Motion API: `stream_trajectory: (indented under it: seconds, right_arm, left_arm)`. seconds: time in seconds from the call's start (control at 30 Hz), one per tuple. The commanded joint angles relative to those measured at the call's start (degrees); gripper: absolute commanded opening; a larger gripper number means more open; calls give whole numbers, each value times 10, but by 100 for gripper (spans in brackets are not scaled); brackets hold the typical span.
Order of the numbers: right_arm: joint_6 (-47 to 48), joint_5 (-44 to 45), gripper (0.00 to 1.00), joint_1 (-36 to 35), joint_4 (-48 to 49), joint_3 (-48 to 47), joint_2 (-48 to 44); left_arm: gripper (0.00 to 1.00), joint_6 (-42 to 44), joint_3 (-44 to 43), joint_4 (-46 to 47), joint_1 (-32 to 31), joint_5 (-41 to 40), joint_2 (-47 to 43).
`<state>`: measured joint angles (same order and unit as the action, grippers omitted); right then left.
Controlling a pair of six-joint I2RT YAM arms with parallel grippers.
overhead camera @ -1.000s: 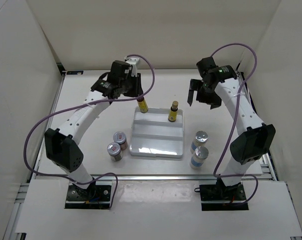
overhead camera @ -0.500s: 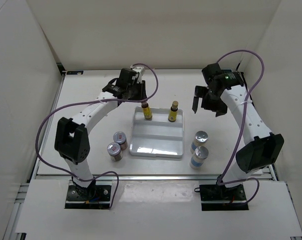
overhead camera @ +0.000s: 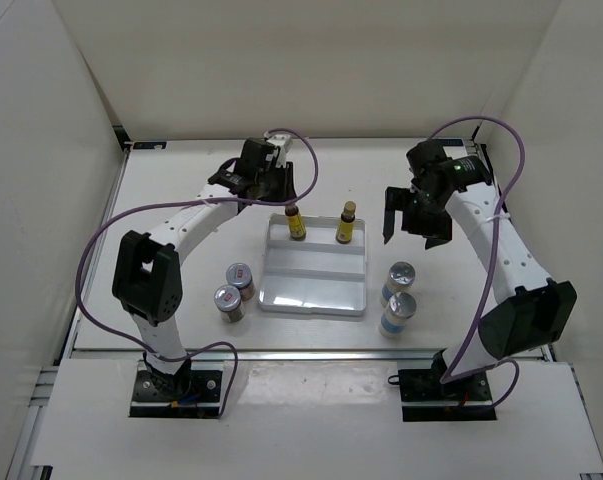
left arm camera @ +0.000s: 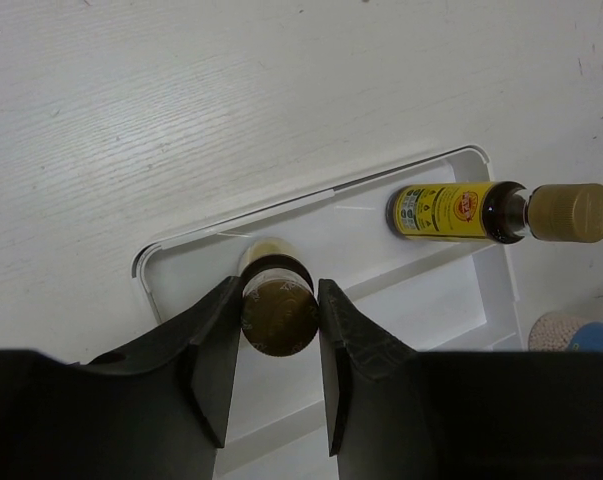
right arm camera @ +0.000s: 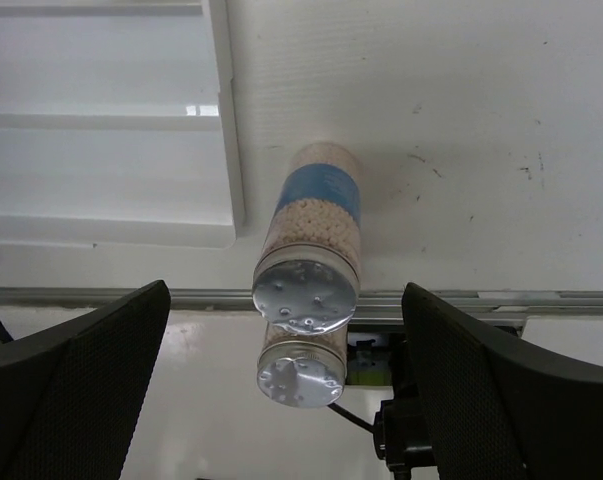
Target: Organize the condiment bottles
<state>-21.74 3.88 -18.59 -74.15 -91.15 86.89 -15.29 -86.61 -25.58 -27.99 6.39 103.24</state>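
My left gripper (overhead camera: 289, 200) is shut on the tan cap of a slim yellow bottle (overhead camera: 296, 224) standing upright in the back left corner of the white tray (overhead camera: 311, 293). In the left wrist view the jaws (left arm camera: 279, 298) press this cap (left arm camera: 279, 322) from both sides. The second yellow bottle (overhead camera: 346, 224) (left arm camera: 451, 212) stands in the same back row. Two clear-blue bottles (overhead camera: 398, 281) (overhead camera: 396, 313) stand right of the tray, under my open, empty right gripper (overhead camera: 411, 218) (right arm camera: 284, 295). They also show in the right wrist view (right arm camera: 309, 215) (right arm camera: 301, 368). Two short reddish jars (overhead camera: 240, 278) (overhead camera: 228, 301) stand left of the tray.
The tray has ridged rows; its two nearer rows hold nothing. White walls enclose the table on three sides. A metal rail (overhead camera: 301, 352) runs along the near edge. Purple cables loop over both arms.
My left gripper has lowered the yellow bottle into the tray's back left corner. My right gripper has moved nearer and lower, toward the blue bottles.
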Motion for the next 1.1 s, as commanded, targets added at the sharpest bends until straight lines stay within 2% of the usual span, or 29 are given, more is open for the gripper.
stream_trajectory:
  seconds: [0.0,0.1,0.2,0.4,0.53,0.83,1.07]
  right_arm:
    - [17,-32,100,2,-10,18,-30]
    - [17,-38,100,2,-15,33,-44]
    - [23,-49,100,2,-22,39,-55]
    - [23,-49,100,2,-29,61,-68]
    - [18,-34,100,-8,-41,73,-74]
    - [0,-29,100,-31,-20,129,-67]
    - [-18,-18,100,-36,30,166,-32]
  left_arm:
    - [46,19,1,-22,0,-15,-22]
    - [62,19,-12,-28,-5,-9,-22]
    - [74,19,-12,-33,-11,3,-22]
    - [86,14,-17,-33,-23,10,-22]
    - [98,14,-17,-33,-23,10,-27]
    - [99,19,-33,-33,-23,-9,-51]
    - [99,46,-37,-66,-23,-95,-118]
